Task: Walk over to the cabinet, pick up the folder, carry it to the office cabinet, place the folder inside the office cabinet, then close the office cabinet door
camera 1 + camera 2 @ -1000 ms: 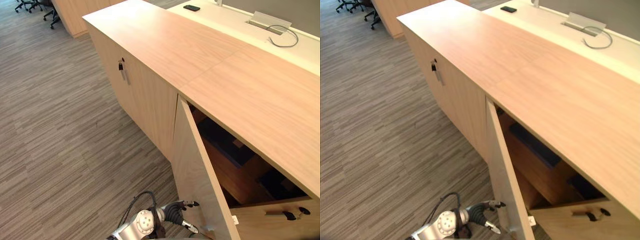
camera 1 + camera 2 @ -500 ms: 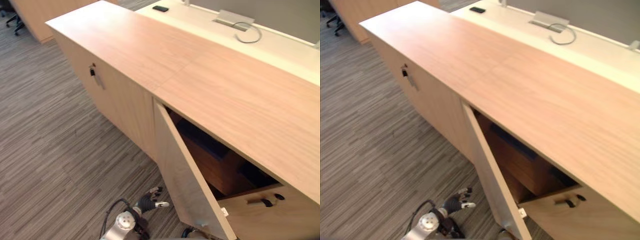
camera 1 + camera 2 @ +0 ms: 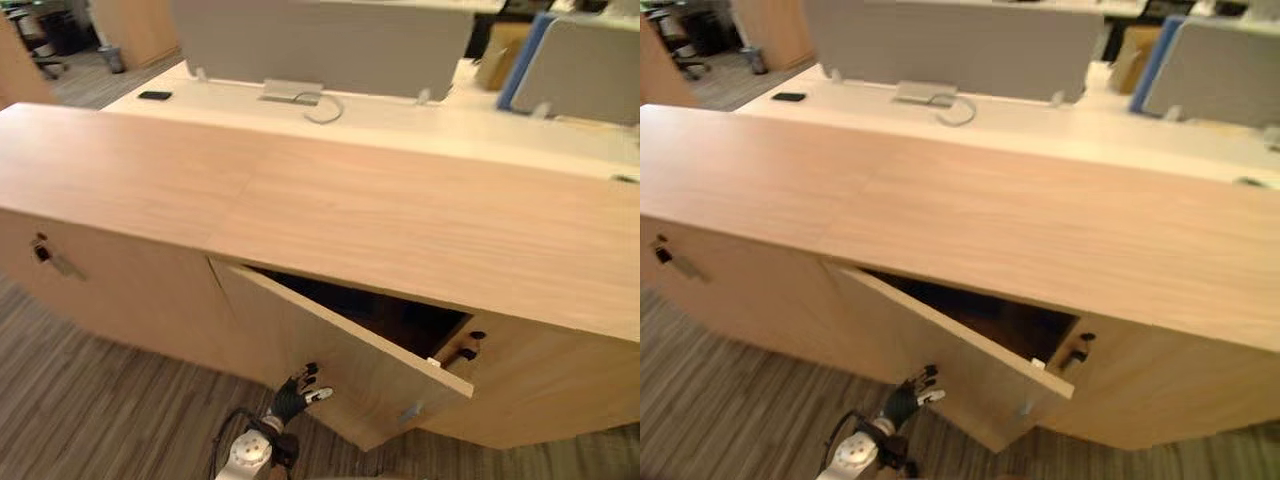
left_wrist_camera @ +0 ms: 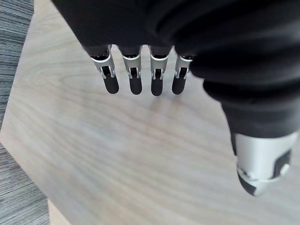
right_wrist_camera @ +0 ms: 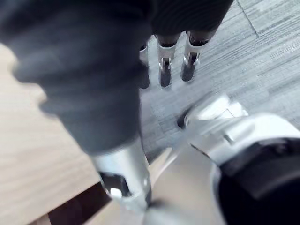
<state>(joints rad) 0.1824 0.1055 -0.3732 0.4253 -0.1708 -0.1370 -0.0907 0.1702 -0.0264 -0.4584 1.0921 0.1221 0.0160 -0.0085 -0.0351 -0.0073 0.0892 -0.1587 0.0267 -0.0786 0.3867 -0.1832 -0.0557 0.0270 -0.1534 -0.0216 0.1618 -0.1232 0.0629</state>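
The office cabinet (image 3: 330, 215) is a long, low wooden unit with a flat top. Its middle door (image 3: 345, 365) stands ajar, swung most of the way in, leaving a dark wedge-shaped gap (image 3: 390, 315). I cannot make out the folder in that dark interior. My left hand (image 3: 297, 386) is low against the door's outer face. In the left wrist view its fingers (image 4: 135, 77) are straight, pointing across the wood grain, with nothing held. My right hand (image 5: 164, 65) has straight fingers over the carpet, beside a wooden panel, and is empty.
A key hangs in the neighbouring door's lock (image 3: 42, 250) at the left, and a dark handle (image 3: 468, 346) sits on the panel right of the gap. Behind the cabinet is a white desk (image 3: 400, 115) with a grey partition (image 3: 320, 45), a phone (image 3: 155, 95) and a cable box (image 3: 292, 93). Striped carpet (image 3: 90, 420) lies in front.
The whole view has swung to face the cabinet front. The door still stands partly open, and my left hand now rests on its outer face.
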